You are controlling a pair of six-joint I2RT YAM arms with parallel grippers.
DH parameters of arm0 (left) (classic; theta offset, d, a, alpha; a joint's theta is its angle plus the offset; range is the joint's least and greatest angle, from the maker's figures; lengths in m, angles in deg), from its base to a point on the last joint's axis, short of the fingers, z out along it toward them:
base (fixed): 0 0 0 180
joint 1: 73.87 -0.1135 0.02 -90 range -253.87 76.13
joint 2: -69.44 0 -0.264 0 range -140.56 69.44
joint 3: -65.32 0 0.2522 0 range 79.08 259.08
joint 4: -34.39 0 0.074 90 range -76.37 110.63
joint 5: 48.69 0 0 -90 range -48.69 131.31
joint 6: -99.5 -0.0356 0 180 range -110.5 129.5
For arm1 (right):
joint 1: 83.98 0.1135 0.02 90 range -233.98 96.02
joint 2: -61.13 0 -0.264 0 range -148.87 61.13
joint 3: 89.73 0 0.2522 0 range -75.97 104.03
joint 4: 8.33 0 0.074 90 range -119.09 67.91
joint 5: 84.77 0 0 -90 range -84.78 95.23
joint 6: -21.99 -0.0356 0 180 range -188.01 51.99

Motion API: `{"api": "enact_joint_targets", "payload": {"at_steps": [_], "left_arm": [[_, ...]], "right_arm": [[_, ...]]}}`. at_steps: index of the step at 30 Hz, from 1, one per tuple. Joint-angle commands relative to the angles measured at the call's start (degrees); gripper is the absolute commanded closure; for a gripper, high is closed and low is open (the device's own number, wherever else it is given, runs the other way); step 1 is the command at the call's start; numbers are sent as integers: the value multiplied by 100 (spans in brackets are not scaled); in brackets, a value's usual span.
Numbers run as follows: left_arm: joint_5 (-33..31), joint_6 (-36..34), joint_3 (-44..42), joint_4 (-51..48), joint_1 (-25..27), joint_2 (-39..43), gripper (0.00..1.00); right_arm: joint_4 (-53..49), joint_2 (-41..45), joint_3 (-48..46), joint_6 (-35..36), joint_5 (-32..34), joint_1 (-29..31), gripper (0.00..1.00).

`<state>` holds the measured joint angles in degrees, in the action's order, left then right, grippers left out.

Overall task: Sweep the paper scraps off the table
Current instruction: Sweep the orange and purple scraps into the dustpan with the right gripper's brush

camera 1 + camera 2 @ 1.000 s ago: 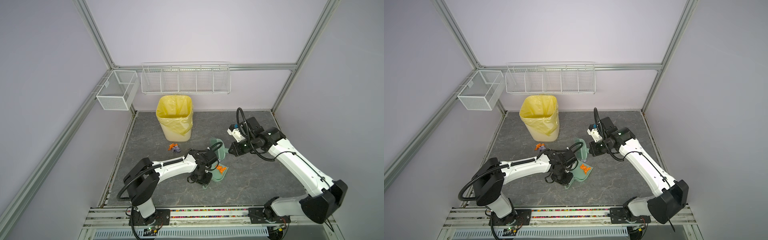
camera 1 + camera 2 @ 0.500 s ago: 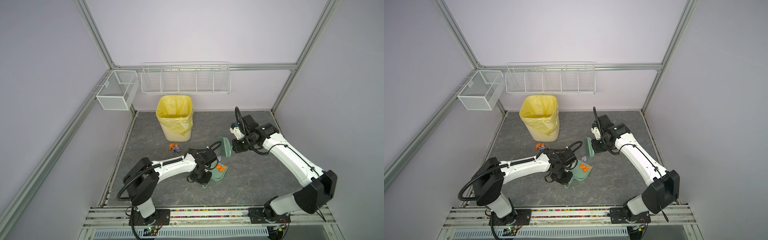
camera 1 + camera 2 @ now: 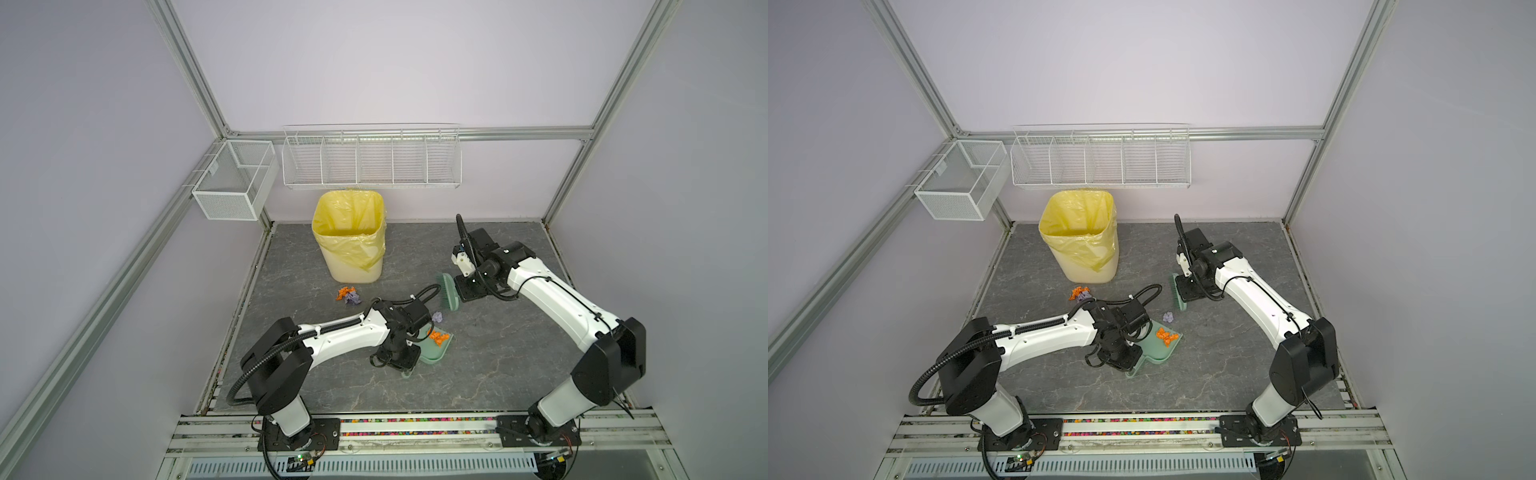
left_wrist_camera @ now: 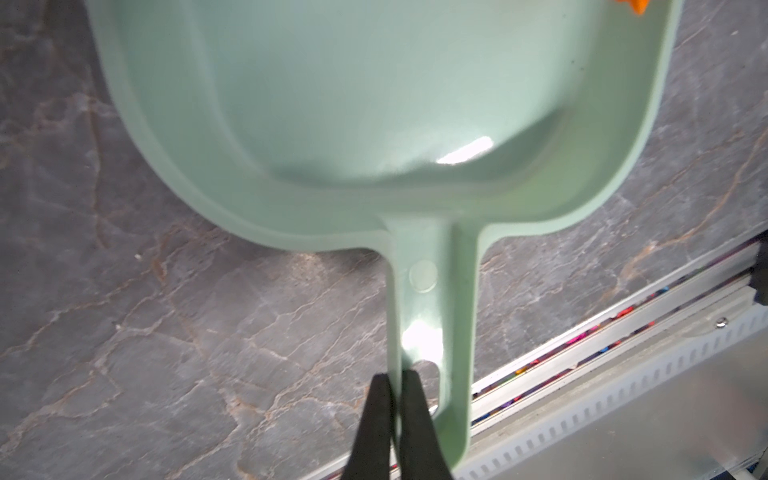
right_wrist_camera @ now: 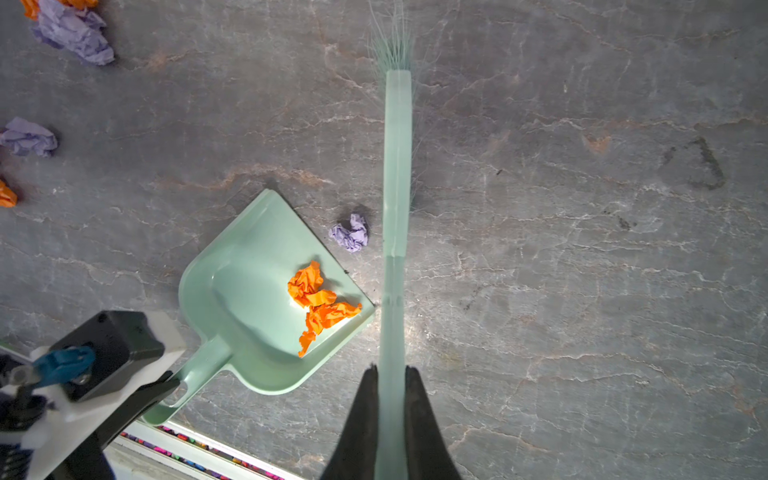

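Both top views: dustpan (image 3: pixel 432 353) on table (image 3: pixel 498 365), orange paper scraps (image 3: pixel 438 337) inside — more loose near the bin (image 3: pixel 353 266). Left wrist: left gripper (image 4: pixel 395 377) pinched on dustpan handle. Right wrist: right gripper (image 5: pixel 390 370) clamping brush (image 5: pixel 397 166) — lavender scrap (image 5: pixel 351 232) just beside it.

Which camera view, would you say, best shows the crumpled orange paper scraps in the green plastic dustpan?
The right wrist view: the orange paper scraps sit large, unobstructed. Both top views show them tiny; the left wrist view catches only a sliver.

Open table (image 3: pixel 498 365) right of bin (image 3: pixel 349 249)
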<state>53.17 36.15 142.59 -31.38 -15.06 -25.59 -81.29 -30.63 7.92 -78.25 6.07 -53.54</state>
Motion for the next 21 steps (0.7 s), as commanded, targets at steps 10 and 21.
{"api": "enact_joint_targets", "payload": {"at_steps": [10,21], "left_arm": [[0,-236,212,-204,-202,-256,100],[-235,-302,435,-320,-220,-360,100]], "right_arm": [[18,1293,-892,279,-1554,363,93],[-192,1449,-779,-237,-235,270,93]]}}
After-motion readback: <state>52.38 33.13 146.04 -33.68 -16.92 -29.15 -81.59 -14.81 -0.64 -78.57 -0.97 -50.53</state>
